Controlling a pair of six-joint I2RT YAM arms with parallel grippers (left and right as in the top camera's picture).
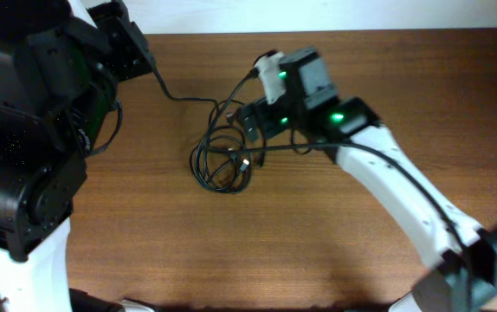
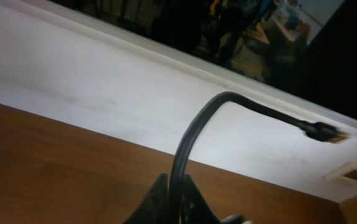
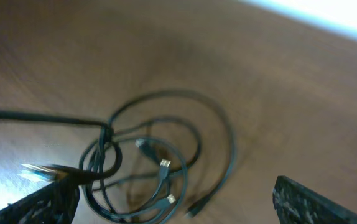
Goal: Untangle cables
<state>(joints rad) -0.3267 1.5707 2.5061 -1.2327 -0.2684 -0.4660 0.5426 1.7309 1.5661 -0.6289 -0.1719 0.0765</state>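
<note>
The cables [image 1: 222, 160] lie as a tangle of thin black loops at the table's middle, with several small plug ends showing in the right wrist view [image 3: 160, 165]. One cable [image 1: 183, 97] runs slack from the tangle up to my left gripper [image 1: 147, 62] at the back left. In the left wrist view that gripper [image 2: 177, 208] is shut on this cable [image 2: 194, 127], whose free plug end [image 2: 328, 133] sticks out in the air. My right gripper [image 1: 250, 130] hovers over the tangle's right side. It is open wide and empty [image 3: 178, 208].
The brown wooden table [image 1: 387, 78] ends at a white wall along its back edge [image 2: 104, 99]. The left arm's large black base [image 1: 23, 130] fills the left side. The right arm's white link [image 1: 404, 199] crosses the table's right front.
</note>
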